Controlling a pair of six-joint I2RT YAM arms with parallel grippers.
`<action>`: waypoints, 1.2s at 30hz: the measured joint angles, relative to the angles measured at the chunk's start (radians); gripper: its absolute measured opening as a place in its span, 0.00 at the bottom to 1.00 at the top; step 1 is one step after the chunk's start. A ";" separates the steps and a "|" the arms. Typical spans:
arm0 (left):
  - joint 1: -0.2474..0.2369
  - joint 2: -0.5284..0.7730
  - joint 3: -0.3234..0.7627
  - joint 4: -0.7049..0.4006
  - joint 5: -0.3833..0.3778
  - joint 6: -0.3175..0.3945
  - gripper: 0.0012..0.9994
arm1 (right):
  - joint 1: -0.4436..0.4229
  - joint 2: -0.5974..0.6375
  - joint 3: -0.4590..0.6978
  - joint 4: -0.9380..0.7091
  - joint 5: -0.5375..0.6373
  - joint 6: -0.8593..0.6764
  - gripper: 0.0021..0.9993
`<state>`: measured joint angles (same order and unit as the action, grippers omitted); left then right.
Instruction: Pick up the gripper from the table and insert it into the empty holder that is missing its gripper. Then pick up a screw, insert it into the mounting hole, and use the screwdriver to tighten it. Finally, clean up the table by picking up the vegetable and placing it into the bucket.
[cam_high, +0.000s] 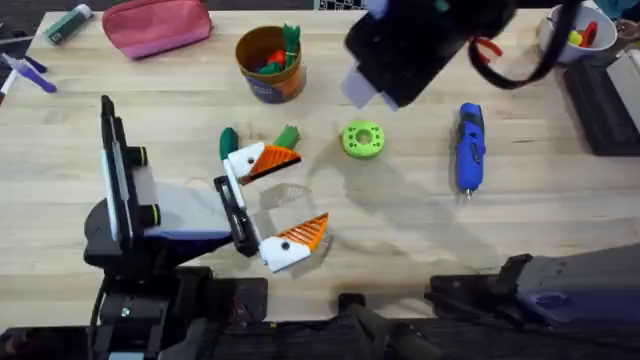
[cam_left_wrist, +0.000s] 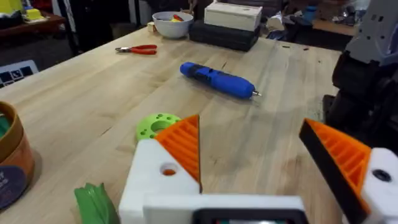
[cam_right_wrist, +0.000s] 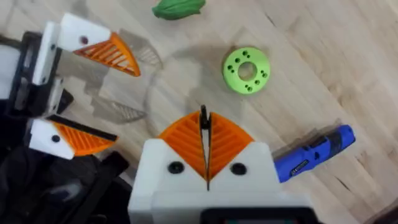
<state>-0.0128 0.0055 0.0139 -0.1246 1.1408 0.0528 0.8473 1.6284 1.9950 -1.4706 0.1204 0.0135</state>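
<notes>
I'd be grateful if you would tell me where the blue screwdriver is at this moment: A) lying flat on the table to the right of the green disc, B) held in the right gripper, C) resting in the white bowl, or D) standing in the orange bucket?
A: the screwdriver lies flat on the wooden table, right of the green disc, with no gripper touching it; the right gripper hangs above, fingers shut on a small black screw.

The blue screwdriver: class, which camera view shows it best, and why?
The left wrist view: the screwdriver lies whole on the table, its metal bit visible. The overhead view shows it whole too, but smaller. The right wrist view shows part of it beside the right gripper.
</notes>
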 joint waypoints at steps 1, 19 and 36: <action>0.000 0.000 0.000 0.000 0.000 0.000 0.99 | 0.010 0.013 0.015 -0.010 0.000 -0.009 0.00; 0.000 0.000 0.000 0.000 0.000 0.000 0.99 | 0.242 0.166 0.202 -0.028 0.007 -0.204 0.00; 0.000 0.000 0.000 0.000 0.000 0.000 0.99 | 0.282 0.230 0.203 0.018 0.007 -0.298 0.00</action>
<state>-0.0128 0.0054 0.0139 -0.1246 1.1408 0.0528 1.1296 1.8581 2.1983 -1.4524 0.1272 -0.2841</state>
